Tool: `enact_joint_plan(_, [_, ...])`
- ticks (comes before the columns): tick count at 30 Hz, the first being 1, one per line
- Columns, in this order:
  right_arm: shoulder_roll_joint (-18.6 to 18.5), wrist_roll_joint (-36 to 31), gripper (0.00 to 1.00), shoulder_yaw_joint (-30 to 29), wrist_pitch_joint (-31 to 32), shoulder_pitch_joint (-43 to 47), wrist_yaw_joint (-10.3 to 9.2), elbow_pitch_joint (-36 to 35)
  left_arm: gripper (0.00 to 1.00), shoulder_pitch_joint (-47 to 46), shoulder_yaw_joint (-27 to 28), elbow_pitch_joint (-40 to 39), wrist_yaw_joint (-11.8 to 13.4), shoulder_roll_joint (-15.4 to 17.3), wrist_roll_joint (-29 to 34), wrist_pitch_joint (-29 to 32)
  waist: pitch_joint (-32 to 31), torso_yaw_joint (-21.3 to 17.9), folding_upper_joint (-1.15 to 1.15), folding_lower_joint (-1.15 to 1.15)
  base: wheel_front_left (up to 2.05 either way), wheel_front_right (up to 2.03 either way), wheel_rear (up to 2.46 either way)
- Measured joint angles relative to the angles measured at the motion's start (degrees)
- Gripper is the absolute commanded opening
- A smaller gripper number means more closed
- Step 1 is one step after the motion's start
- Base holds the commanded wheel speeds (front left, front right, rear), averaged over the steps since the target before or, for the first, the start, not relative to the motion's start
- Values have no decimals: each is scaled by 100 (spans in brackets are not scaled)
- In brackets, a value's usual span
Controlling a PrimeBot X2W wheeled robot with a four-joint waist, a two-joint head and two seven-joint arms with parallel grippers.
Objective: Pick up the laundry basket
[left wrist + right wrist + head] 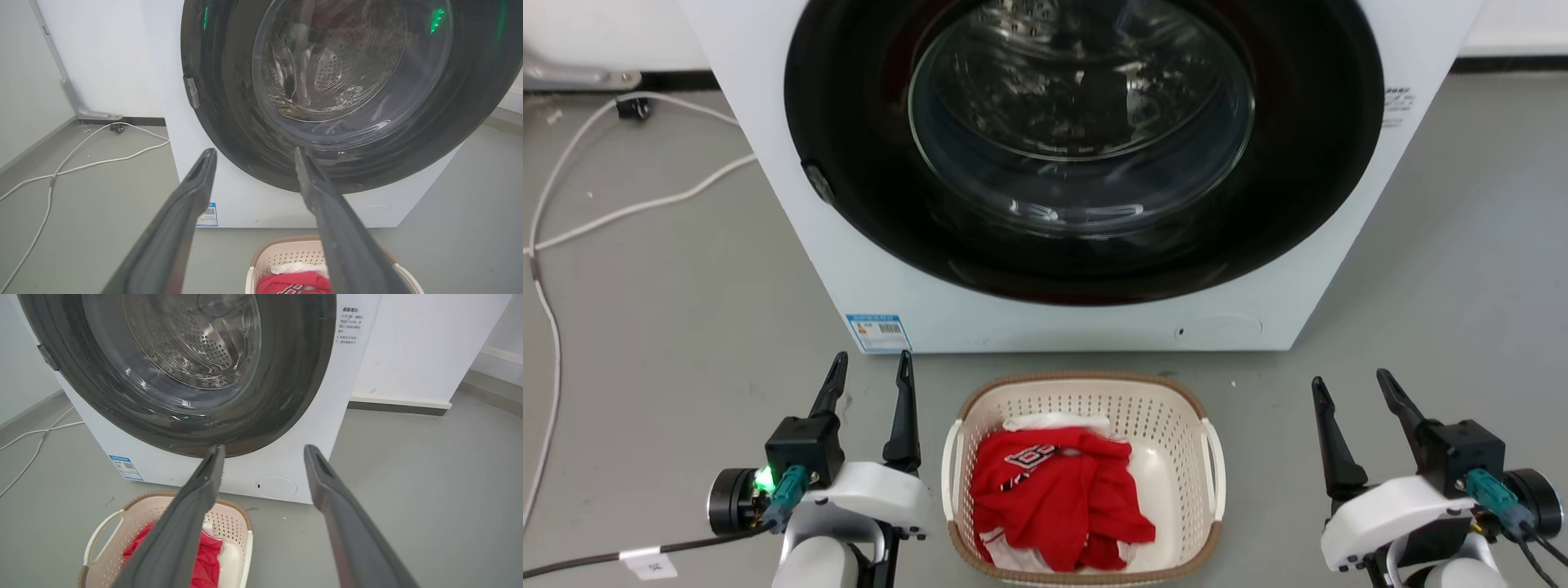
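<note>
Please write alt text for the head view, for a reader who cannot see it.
A cream laundry basket holding red clothing sits on the grey floor before a white washing machine. The left end effector and the right end effector, both open, are on either side of the basket, not touching it.

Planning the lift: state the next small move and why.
Likely bring the left gripper and right gripper down and inward to the white side handles: both hang open either side of the laundry basket, touching nothing, and it sits on the floor.
</note>
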Motion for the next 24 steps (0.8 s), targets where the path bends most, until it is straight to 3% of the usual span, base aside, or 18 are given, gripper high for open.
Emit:
enact_joint_plan(10, [1, 185, 100, 116, 102, -606, 0, 745, 100, -476, 33, 859, -22, -2, -271, -5, 943, -81, 0, 0, 0, 0, 0])
enact_joint_plan(24, [4, 499, 100, 523, 15, -1936, 1, 2435, 100, -1580, 311, 2325, -201, 9, -452, -4, 2413, -159, 0, 1, 0, 0, 0])
